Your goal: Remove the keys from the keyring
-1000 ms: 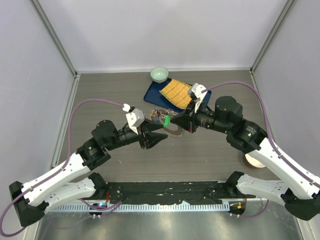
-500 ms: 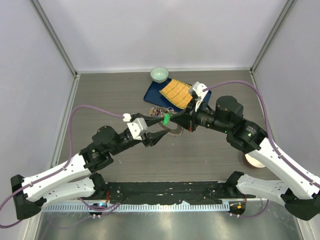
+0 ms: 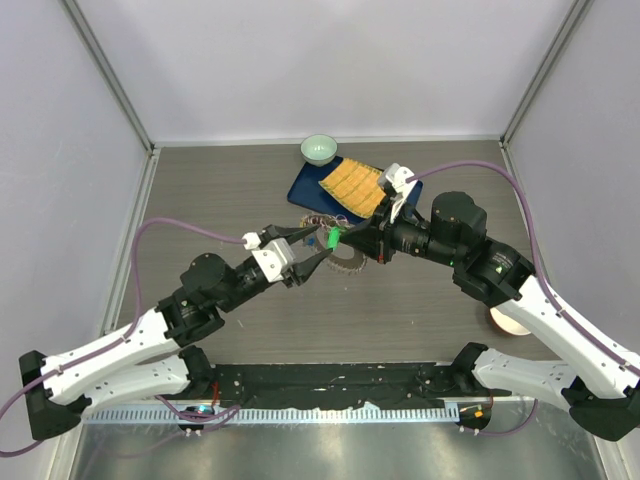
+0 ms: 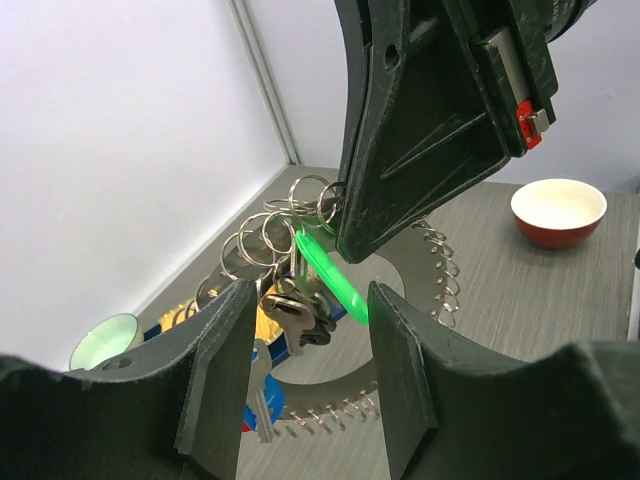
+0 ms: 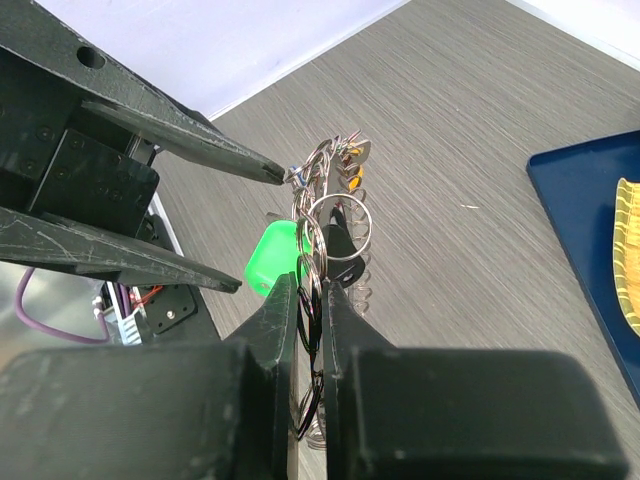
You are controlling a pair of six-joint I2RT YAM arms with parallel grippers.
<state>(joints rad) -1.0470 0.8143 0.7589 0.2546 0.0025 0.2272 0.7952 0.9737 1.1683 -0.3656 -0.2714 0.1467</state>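
Near the middle of the table (image 3: 220,180), the two arms meet tip to tip, the left gripper (image 3: 318,242) reaching in from the near left and the right gripper (image 3: 346,237) from the right. The right gripper's fingers are pinched almost together on a cluster of small split rings (image 5: 340,215), which fan out just beyond its tips. A green key (image 4: 330,270) sticks out from that cluster at a slant. Several silvery keys (image 4: 297,312) hang below it in a bunch. The left gripper is spread wide and grips nothing. Its two fingers lie on either side of the green key and the hanging bunch, apart from both. In the left wrist view the keyring (image 4: 440,272) shows as a broad grey ring fringed with wire loops, lying beneath and behind the right gripper's tips. It is lifted off the table. Farther back sits a blue tray (image 3: 308,186) with a yellow cloth (image 3: 352,187) on it, and a pale green bowl (image 3: 318,150) stands just beyond the tray's far edge. A cream bowl with a red outside (image 4: 558,210) stands well apart at the near right, partly hidden by the right arm in the top view.
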